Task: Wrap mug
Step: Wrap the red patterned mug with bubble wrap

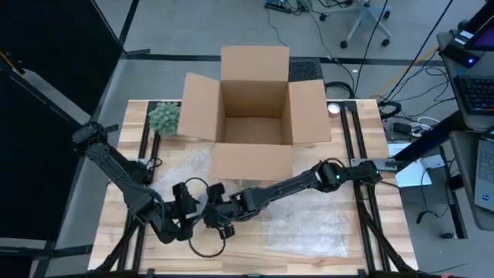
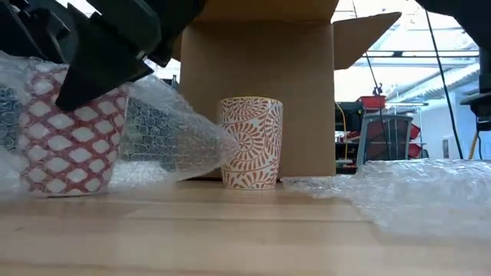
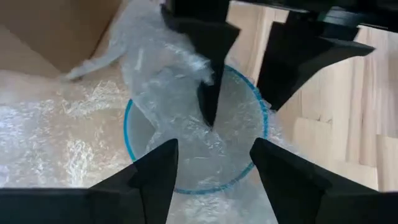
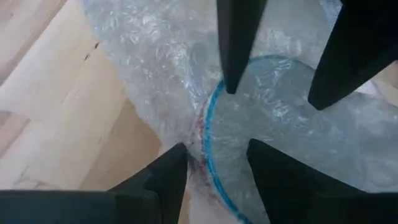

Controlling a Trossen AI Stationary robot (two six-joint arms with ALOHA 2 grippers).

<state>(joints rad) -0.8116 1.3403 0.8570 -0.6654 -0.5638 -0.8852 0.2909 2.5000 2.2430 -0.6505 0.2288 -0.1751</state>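
Both arms meet over the near left part of the wooden table, above a mug with a red lattice pattern and a blue rim. The mug stands upright, partly covered in bubble wrap that trails off toward the right and the far side. In the high view the mug itself is hidden under the 2 grippers.

The left gripper hangs over the mug's mouth with its jaws apart, 1 finger on each side of the opening, and wrap lies across the blue rim beneath it. The right gripper comes in from the right, also with its jaws apart; its fingers straddle the rim where the wrap bunches against the mug's side. Whether either gripper's fingers actually press on the wrap cannot be told. Each wrist view shows the other arm's 2 fingers pointing down at the far side of the same rim.

A 2nd cup, cream with a red swirl pattern and no wrap on it, stands upright just in front of the open cardboard box, right of the wrapped mug and apart from it. The box sits at the far middle of the table with its flaps spread. A small green plant is at its left. A loose sheet of bubble wrap lies flat on the near right part of the table
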